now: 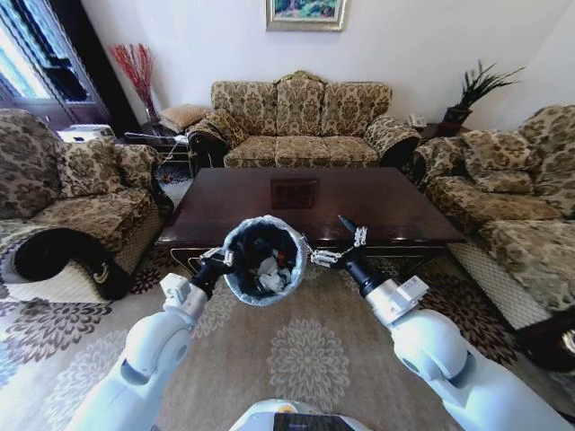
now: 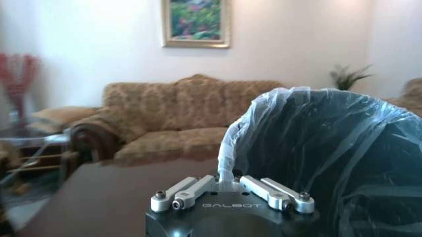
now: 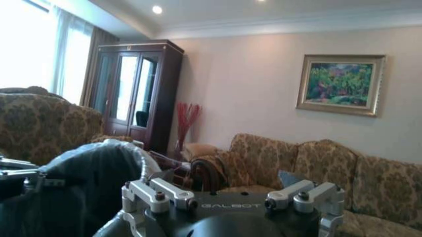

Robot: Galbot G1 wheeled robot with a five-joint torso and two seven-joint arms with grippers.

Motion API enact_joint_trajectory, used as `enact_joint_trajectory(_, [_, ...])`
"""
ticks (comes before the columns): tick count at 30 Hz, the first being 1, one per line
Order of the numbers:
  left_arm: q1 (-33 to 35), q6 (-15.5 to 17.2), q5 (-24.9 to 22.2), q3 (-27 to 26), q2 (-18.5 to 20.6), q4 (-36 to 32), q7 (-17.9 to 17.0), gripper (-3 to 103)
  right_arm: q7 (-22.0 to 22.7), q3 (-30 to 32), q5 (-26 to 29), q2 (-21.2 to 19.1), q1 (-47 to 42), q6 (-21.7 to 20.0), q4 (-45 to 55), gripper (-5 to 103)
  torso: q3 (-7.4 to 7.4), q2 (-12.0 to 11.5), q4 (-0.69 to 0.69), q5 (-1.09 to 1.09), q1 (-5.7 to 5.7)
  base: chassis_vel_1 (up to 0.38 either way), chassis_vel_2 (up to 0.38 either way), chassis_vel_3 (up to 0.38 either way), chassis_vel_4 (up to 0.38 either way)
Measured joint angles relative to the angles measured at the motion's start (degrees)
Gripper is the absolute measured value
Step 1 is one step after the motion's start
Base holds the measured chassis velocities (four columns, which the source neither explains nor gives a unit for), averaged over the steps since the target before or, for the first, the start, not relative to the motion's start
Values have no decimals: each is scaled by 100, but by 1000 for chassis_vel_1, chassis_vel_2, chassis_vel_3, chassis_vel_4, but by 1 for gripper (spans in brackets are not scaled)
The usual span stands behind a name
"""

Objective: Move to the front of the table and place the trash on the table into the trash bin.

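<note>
The left hand was clamped on the pale plastic rim of the small round black-lined bin, held before the glossy dark brown wooden worktop, scraps inside it, the right hand spread apart beside it.

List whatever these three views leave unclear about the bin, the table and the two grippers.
- Trash bin contents: head view shows pale scraps inside, too small to identify.
- Bin base: hidden below its own rim in the head view, cut by the frame edge in the left wrist view.
- Table near apron: partly blocked by the bin and the right gripper.
- Left gripper: pinches the bin's plastic rim; its fingertips are buried in the liner.
</note>
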Motion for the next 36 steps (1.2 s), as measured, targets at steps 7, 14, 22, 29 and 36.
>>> enact_joint_trajectory(7, [-8,-94,21,-604,-116,891,-71,2,44,26,-26,87,-23,84,-75,100,3,-4,1,-4,8,-18,32,14,-16])
enact_joint_trajectory(14, [-4,-192,-35,-799,-380,1775,-76,2,117,99,-25,118,-40,168,-137,100,-1,-3,-1,-2,-2,0,0,0,0])
enact_joint_trajectory(22, [-107,-505,205,-728,-816,3180,-87,2,493,353,135,229,96,292,-238,100,0,-3,1,-3,2,0,0,0,0])
enact_joint_trajectory(29, [-448,-863,561,-528,-986,4710,-203,2,525,1363,417,304,34,370,-404,100,0,-3,-2,-2,2,0,0,0,0])
enact_joint_trajectory(36, [-921,-1111,527,-438,-1102,6064,-409,2,399,2031,644,268,-289,519,-524,100,0,-2,-1,-3,1,0,0,0,0])
